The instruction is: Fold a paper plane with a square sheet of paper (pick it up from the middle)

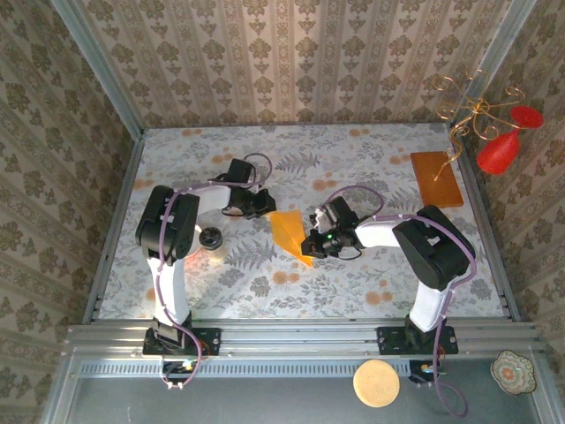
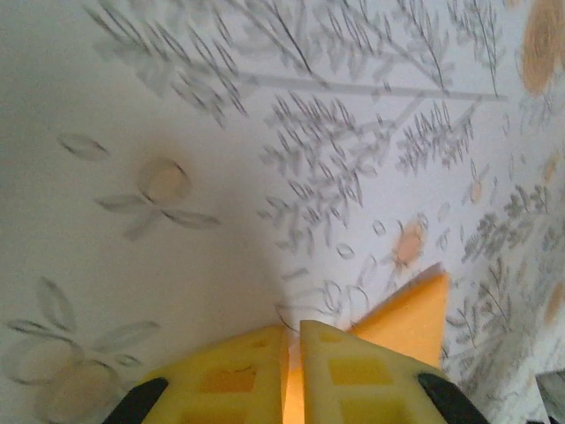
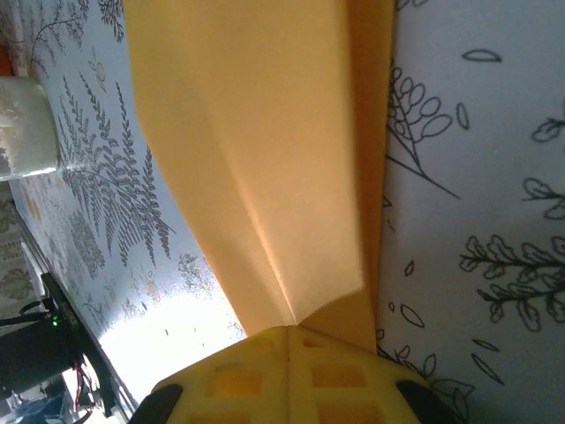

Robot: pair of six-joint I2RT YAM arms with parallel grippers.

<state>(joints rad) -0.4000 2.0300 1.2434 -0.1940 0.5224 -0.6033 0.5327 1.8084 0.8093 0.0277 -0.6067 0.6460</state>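
**A:** What is the right gripper (image 3: 289,334) doing?

**B:** Its yellow fingers are pressed together, clamped on one end of the thin, bright orange-yellow paper sheet (image 3: 265,132). The sheet spreads away from them with a crease running along it.

**A:** And the left gripper (image 2: 293,329)?

**B:** There is a thin slit between its fingers with an orange glow inside, and a corner of the sheet pokes out beside one finger. Whether it pinches the paper, I cannot tell.

**A:** Where is the sheet on the table?

**B:** Seen from above, it tapers to a point between the two grippers, mid-table on the grey floral-patterned tabletop (image 1: 353,159). A stiff, brown-orange rectangular board (image 1: 436,177) lies well apart, at the far right.
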